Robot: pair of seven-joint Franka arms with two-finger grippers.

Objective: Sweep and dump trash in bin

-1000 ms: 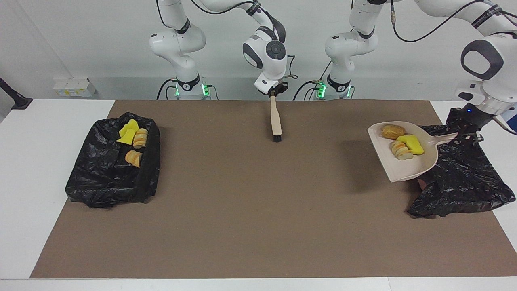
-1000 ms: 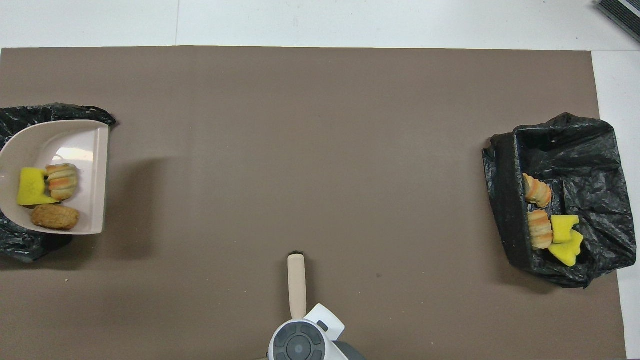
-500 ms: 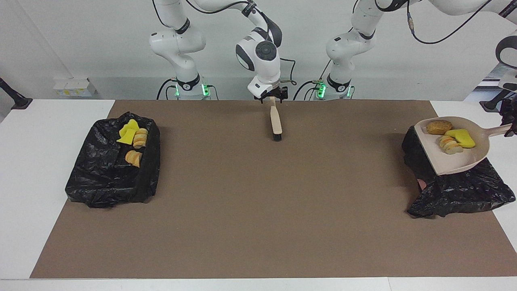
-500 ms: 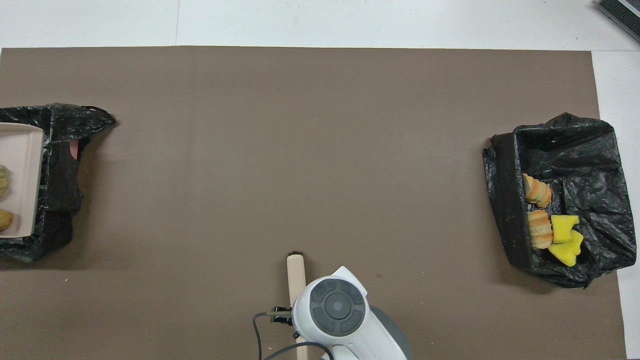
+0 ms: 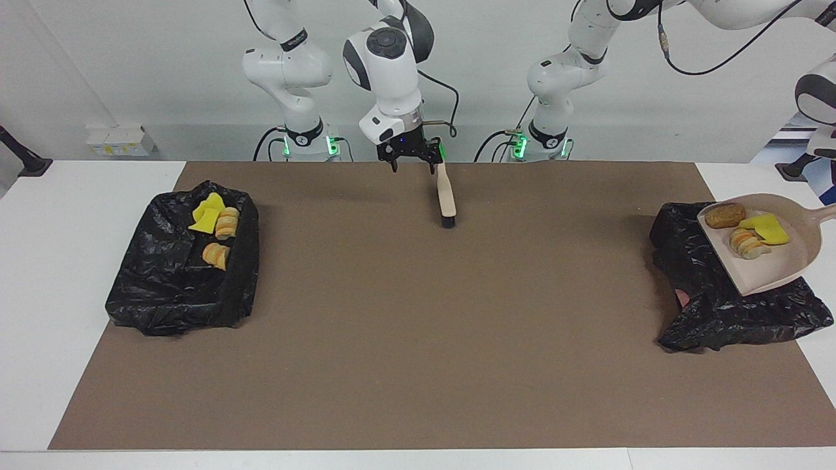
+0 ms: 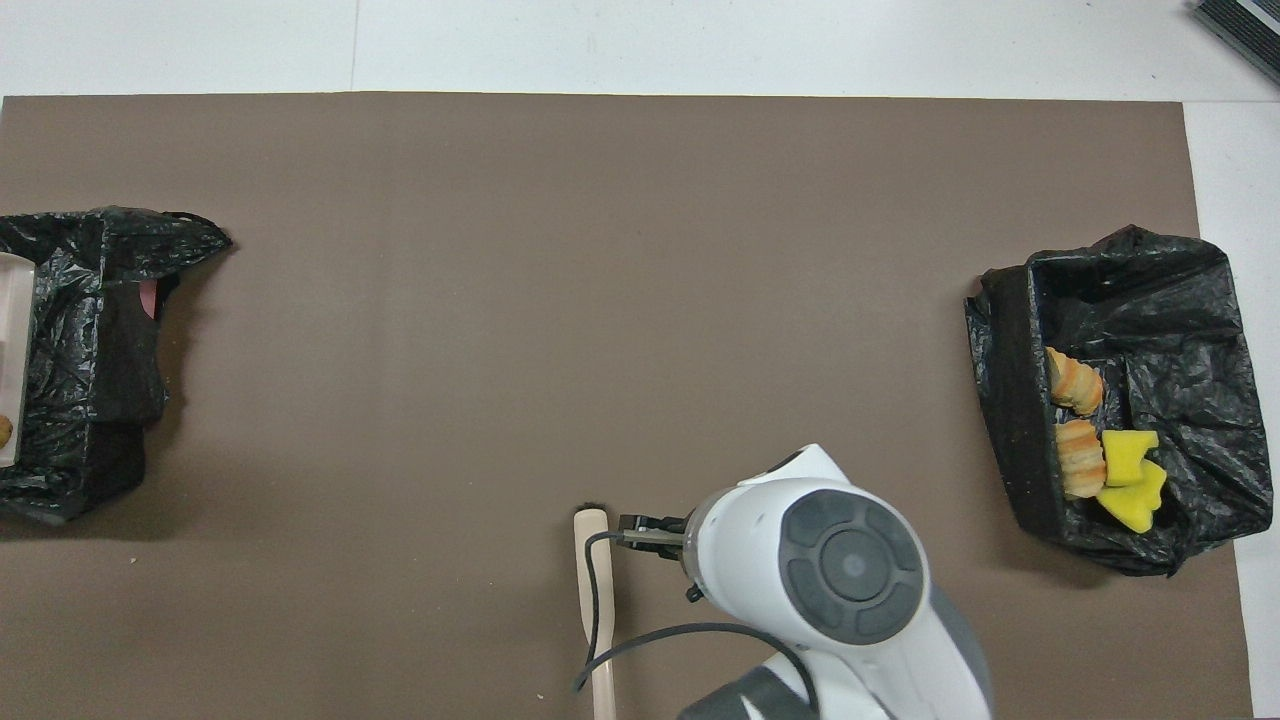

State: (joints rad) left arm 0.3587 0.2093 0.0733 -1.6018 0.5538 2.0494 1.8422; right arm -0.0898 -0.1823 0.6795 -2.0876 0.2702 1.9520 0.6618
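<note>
A beige dustpan (image 5: 774, 261) hangs tilted over the black-bagged bin (image 5: 725, 307) at the left arm's end of the table. It carries trash: a brown lump (image 5: 725, 215), a striped bread piece (image 5: 746, 241) and a yellow wedge (image 5: 769, 230). Its handle runs out of the facing view toward my left gripper, which is out of frame. In the overhead view only a sliver of the dustpan (image 6: 8, 360) shows over this bin (image 6: 90, 370). My right gripper (image 5: 413, 166) stands open, holding nothing, high above the mat beside the bristle end of the brush (image 5: 447, 196).
A second black-bagged bin (image 5: 176, 281) at the right arm's end holds yellow wedges (image 5: 208, 215) and bread pieces (image 5: 227, 223). The brush (image 6: 598, 600) lies flat on the brown mat (image 5: 418, 339) near the robots. White table borders the mat.
The right gripper has opened, let go of the brush and moved up and toward the right arm's end. The left arm has carried the dustpan farther out over its bin.
</note>
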